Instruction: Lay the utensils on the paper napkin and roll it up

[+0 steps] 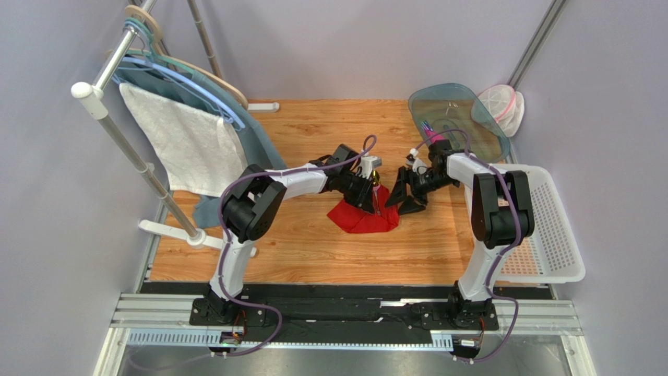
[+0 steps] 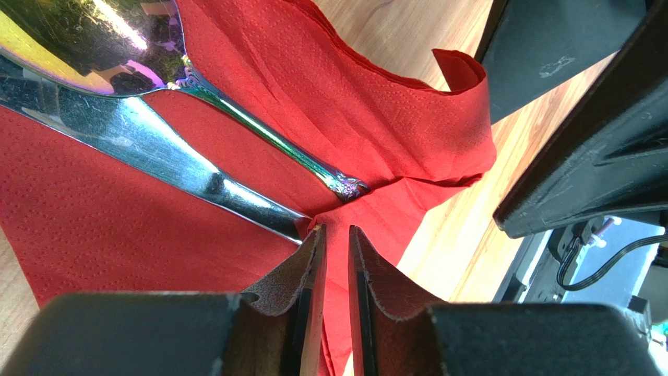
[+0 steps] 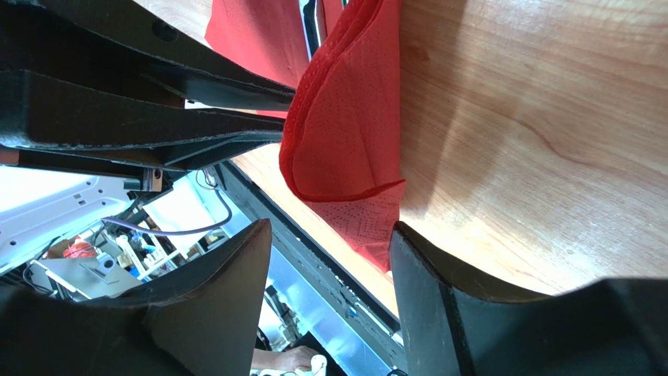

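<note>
The red paper napkin (image 1: 364,217) lies crumpled mid-table, its edge folded up (image 2: 376,117). Two utensils rest on it in the left wrist view: a shiny spoon (image 2: 94,43) with an ornate handle, and a silver knife (image 2: 157,149) beside it. My left gripper (image 2: 335,233) sits at the utensils' handle ends, its jaws nearly together with the napkin beneath them. In the top view it is (image 1: 375,196) over the napkin's middle. My right gripper (image 3: 329,227) is open at the napkin's right side (image 1: 401,202). A napkin corner (image 3: 368,227) lies just by one finger, not gripped.
A white perforated basket (image 1: 560,235) stands at the table's right edge. A teal translucent tray (image 1: 462,117) and a mesh bag (image 1: 502,106) sit at the back right. A white towel (image 1: 184,145) hangs on a rack with hangers at the left.
</note>
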`<state>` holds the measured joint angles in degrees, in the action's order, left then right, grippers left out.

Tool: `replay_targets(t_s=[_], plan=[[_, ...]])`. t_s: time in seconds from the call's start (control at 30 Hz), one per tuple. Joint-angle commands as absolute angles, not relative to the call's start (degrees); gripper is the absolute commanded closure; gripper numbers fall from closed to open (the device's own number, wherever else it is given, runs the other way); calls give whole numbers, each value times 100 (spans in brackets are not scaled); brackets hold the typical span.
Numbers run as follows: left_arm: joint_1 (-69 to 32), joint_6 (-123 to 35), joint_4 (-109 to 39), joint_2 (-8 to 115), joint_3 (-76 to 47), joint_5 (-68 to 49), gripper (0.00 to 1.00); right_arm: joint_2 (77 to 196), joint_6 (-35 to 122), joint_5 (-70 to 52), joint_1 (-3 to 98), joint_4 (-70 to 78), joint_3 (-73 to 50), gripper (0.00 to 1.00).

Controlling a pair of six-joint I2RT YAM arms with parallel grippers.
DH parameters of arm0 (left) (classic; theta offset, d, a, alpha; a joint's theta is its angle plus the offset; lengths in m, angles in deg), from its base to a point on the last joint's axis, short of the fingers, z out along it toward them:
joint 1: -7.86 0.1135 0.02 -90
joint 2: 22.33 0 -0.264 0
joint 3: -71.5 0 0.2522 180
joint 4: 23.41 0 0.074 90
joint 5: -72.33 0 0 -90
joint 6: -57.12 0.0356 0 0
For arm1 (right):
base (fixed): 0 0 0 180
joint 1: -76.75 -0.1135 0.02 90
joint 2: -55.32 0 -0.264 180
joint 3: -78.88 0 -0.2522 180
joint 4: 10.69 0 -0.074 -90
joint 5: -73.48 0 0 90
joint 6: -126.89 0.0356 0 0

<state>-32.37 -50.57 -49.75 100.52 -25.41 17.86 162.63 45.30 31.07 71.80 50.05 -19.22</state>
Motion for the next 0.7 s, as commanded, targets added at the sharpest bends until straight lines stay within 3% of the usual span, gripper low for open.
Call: replay_targets(t_s=[0.0, 0.1, 0.2, 0.37, 0.5, 0.67], plan=[[-3195, -5063, -4895, 10028, -2672, 1828, 75, 16290, 4630, 3033, 7139, 4886, -1828, 39], [-3204, -5054, -4895, 10019, -2663, 1819, 75, 16343, 4621, 3006, 7130, 4903, -1836, 40], [-3204, -5063, -4886, 10010, -2646, 1819, 75, 16387, 4656, 3541, 7130, 4807, -1872, 50], [-3195, -5063, -4877, 10010, -2654, 1819, 75, 16527, 4656, 3894, 7103, 4894, -1828, 48], [-3204, -5063, -4895, 10010, -2663, 1828, 75, 16519, 4586, 3710, 7104, 4974, -1880, 48], [-3187, -5063, -4886, 10010, -2672, 1819, 75, 16492, 4401, 3226, 7104, 5158, -1863, 55]])
